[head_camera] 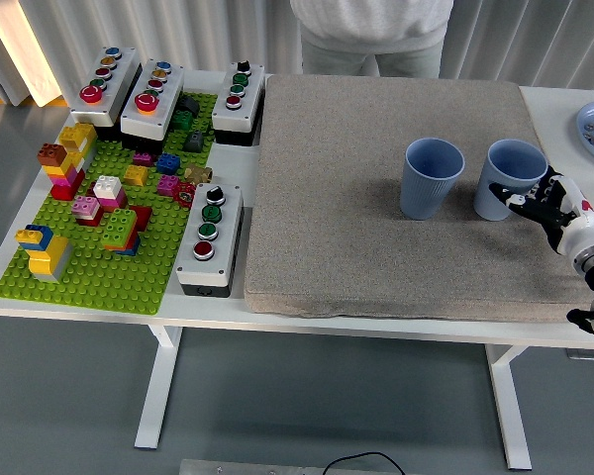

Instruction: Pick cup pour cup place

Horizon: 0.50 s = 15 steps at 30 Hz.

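Our right hand (546,205) has its fingers curled around the right cup (510,178); a loose grip risks tipping it into the left cup (432,177).

Mat (376,228): we see coarse grey-beige cloth, rough and matt, like felt or carpet.
Cups: the left cup (432,178) and right cup (512,178) look to us like matt blue plastic with fine ribbing on the walls.
Desk (10,267): we see a smooth white top.
Baseplate (99,272): studded green plastic, slightly glossy.
Right hand (554,206): we see glossy white and black plastic shells.
Button boxes (209,237): smooth pale plastic.
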Tool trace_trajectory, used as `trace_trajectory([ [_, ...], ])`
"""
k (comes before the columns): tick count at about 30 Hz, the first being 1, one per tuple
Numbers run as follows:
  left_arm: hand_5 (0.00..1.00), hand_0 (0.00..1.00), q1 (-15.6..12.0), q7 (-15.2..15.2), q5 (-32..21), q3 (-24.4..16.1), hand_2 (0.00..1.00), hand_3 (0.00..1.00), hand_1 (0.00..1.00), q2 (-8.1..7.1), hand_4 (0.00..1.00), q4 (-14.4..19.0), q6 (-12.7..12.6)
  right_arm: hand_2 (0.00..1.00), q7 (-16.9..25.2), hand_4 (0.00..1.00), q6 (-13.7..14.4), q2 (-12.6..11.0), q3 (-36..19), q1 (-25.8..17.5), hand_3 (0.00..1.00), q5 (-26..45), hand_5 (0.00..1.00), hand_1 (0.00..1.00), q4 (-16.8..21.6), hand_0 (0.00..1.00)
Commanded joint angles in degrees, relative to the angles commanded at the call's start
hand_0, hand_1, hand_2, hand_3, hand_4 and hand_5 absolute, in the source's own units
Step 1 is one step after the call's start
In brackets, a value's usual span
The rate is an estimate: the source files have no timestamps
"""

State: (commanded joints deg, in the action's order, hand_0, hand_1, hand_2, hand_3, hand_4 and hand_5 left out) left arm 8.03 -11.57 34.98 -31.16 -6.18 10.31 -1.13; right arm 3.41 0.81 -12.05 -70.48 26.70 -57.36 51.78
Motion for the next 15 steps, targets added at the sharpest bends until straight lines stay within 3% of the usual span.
trace_trajectory([
  [1, 0.937, 0.744, 0.00, -0.01, 0.06, -0.07, 0.851, 0.641, 0.793, 0.01, 0.549, 0.00, -0.01, 0.739, -0.02, 0.832, -0.01, -0.02, 0.02, -0.01, 0.772, -0.01, 0.367, 0.810, 0.09, 0.871],
  [15, 0.937, 0.744, -0.26, -0.05, -0.08, -0.18, 0.851, 0.640, 0.792, -0.17, 0.549, 0.00, -0.06, 0.707, -0.11, 0.818, 0.38, -0.59, 0.28, -0.47, 0.772, -1.66, 0.343, 0.789, 2.81, 0.855],
])
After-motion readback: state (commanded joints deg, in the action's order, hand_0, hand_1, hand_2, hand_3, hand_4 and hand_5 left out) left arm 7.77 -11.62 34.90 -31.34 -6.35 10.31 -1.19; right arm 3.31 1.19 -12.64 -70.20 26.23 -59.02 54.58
